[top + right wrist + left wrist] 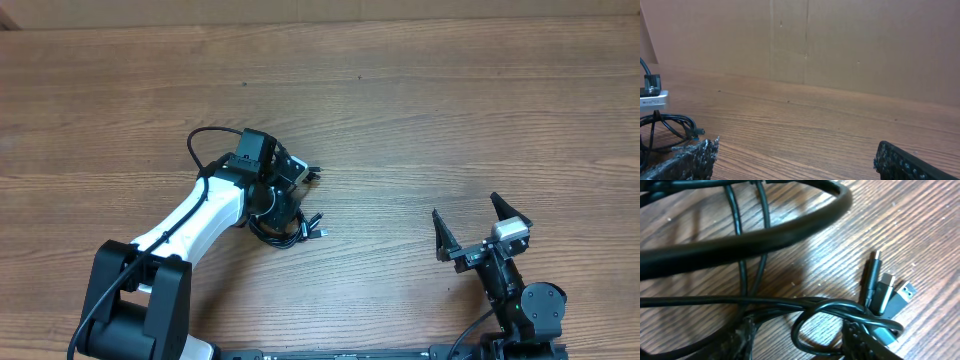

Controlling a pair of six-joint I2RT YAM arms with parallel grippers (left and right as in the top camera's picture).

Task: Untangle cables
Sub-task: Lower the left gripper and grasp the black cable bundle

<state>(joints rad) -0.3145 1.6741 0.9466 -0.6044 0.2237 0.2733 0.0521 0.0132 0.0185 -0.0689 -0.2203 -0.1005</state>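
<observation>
— Left gripper, why so low?
— My fingers stand apart astride the cables, to pinch one strand; the plugs lie just beyond.
— And farther off?
— My right gripper hangs wide open, well apart, leaving room.

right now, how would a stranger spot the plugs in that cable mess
On the wooden table, the white left arm reaches over a tangle of black cables. At the tangle's lower right in the overhead view, three plugs lie side by side, metal-tipped unlike the cord around them.
</observation>
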